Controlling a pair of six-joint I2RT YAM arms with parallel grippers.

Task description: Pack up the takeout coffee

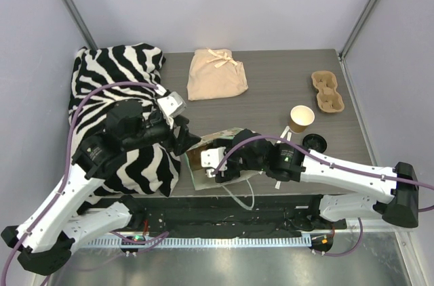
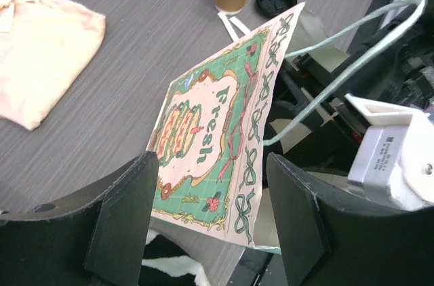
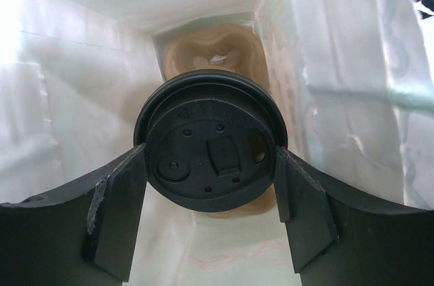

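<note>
Right gripper [image 3: 210,158] closed about the takeout coffee [image 3: 210,138], fingers [image 3: 115,218] against its lid, deep inside the paper bag [image 2: 217,130] at the desk's [image 1: 271,89] near edge. Left gripper [image 2: 211,164] spread wide by the bag, clasping nothing. Whether the cup is seated is unclear; release and withdrawal remain.

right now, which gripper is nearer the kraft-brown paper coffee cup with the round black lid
Right. The right gripper grips the cup inside the printed paper bag; the left gripper sits open outside it.
</note>
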